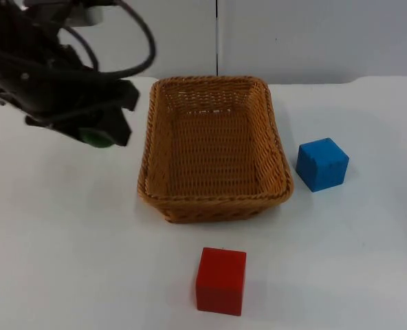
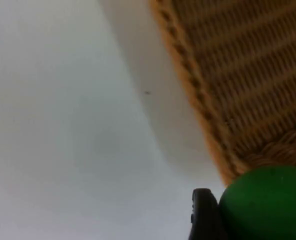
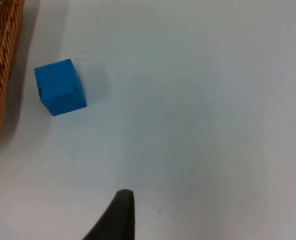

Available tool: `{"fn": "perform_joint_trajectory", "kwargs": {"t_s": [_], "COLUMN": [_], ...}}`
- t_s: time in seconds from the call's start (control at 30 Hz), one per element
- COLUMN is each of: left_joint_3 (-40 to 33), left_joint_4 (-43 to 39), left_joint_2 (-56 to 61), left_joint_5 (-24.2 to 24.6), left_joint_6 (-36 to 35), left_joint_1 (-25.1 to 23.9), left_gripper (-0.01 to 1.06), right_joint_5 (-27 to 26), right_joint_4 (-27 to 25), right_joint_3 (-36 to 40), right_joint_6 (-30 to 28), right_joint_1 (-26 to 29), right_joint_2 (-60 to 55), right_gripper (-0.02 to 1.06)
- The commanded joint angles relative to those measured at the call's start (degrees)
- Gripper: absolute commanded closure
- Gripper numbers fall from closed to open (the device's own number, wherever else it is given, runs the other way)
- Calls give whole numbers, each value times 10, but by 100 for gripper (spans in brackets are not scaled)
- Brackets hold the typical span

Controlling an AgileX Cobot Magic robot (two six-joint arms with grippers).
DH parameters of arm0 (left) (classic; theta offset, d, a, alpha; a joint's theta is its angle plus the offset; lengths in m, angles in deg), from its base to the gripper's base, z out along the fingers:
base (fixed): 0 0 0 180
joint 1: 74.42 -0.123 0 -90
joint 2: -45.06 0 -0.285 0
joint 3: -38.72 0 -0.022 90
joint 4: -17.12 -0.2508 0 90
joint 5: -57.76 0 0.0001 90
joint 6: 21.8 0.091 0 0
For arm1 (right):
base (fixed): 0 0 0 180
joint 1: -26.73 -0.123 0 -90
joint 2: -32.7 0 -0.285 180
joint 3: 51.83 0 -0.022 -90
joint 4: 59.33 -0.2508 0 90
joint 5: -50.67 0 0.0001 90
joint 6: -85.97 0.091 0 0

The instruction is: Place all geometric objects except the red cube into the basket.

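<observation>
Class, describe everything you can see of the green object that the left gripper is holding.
The green object looks smooth, rounded and plain green, with most of it hidden. The left gripper holds it, a black fingertip pressed against its side. It hangs above the white table, just outside the wicker basket near its left rim, not yet over the inside.

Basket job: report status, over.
Left gripper holds green object, left of basket. Right gripper waits, off blue cube. Basket empty; red cube stays out. Nothing blocking.

One cube (image 1: 322, 163) right of basket (image 1: 214, 199), another (image 1: 221, 280) before it.
</observation>
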Motion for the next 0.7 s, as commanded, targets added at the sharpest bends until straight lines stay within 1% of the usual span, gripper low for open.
{"fn": "perform_joint_trajectory", "kwargs": {"t_s": [0.0, 0.03, 0.07, 0.23, 0.27, 0.33, 0.4, 0.43, 0.53, 0.67], "left_joint_3": [13, 25, 25, 115, 115, 174, 211, 211, 247, 260], "left_joint_4": [6, 3, 3, -23, -23, -28, -50, -50, -89, -89], "left_joint_2": [-14, -23, -23, -96, -96, -148, -187, -187, -234, -260], "left_joint_5": [-10, -10, -10, -20, -20, -20, -20, -20, -20, -20], "left_joint_6": [-1, -1, -1, 1, 1, 1, -19, -19, -46, -47], "left_joint_1": [25, 36, 36, 80, 80, 89, 92, 92, 92, 92], "left_gripper": [105, 105, 105, 105, 105, 105, 105, 105, 105, 105], "right_joint_5": [0, 0, 0, 1, 1, 1, 1, 1, 1, 1], "right_joint_4": [3, 3, 3, 3, 3, 3, 3, 3, 3, 3], "right_joint_3": [-5, -5, -5, -5, -5, -5, -5, -5, -5, -5], "right_joint_6": [0, 0, 0, 0, 0, 0, 0, 0, 0, 0], "right_joint_1": [4, 4, 4, 4, 4, 4, 4, 4, 4, 4], "right_joint_2": [0, 0, 0, 0, 0, 0, 0, 0, 0, 0], "right_gripper": [-1, -1, -1, -1, -1, -1, -1, -1, -1, -1]}}
